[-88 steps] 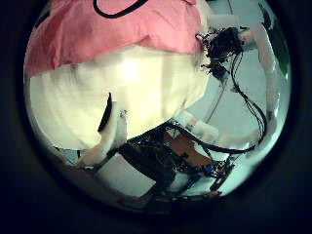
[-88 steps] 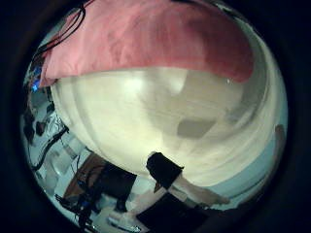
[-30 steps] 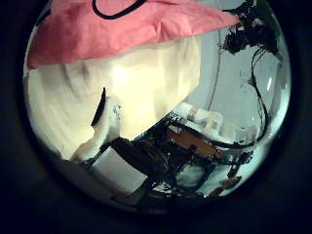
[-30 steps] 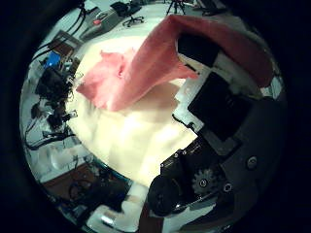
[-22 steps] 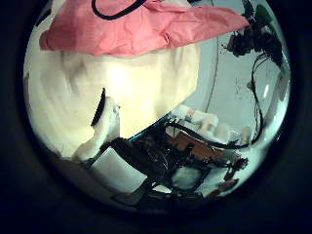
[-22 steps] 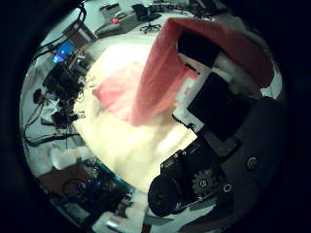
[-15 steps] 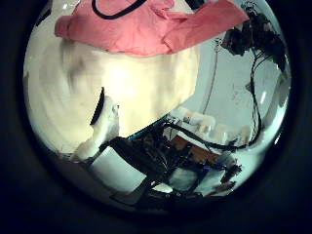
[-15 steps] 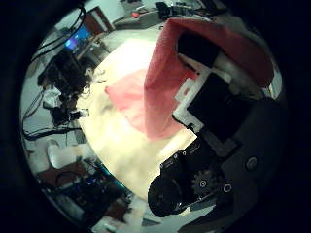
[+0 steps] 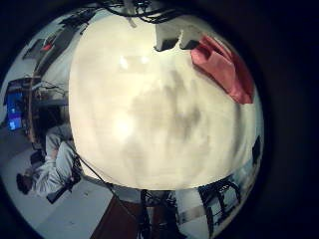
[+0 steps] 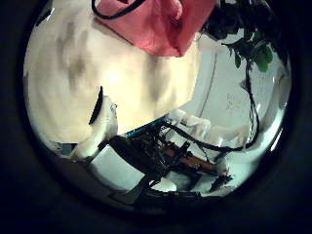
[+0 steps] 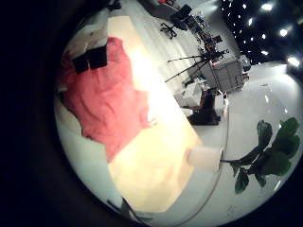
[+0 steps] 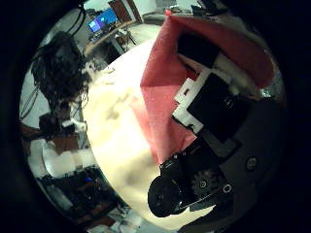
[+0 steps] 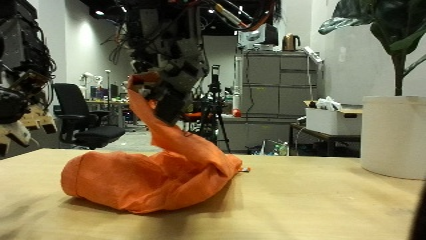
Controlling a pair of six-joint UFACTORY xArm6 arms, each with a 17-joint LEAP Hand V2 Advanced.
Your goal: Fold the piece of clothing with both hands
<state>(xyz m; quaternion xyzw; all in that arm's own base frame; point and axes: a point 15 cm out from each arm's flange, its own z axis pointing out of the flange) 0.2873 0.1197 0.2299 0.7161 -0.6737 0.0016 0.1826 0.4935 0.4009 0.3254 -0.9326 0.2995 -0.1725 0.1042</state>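
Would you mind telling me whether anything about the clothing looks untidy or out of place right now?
Yes. The orange garment is not flat: most of it lies bunched in a crumpled heap on the table, while one end is drawn up in a twisted strip to a hand pinching it above. No neat fold shows.

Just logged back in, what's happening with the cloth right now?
One hand has pinched a corner of the orange garment and holds it up off the table, so a strip of cloth hangs from its fingers while the rest lies bunched in a heap on the tabletop. By the right thumb side palm view, this is the right hand. The left hand holds nothing that shows. No fold has been laid yet.
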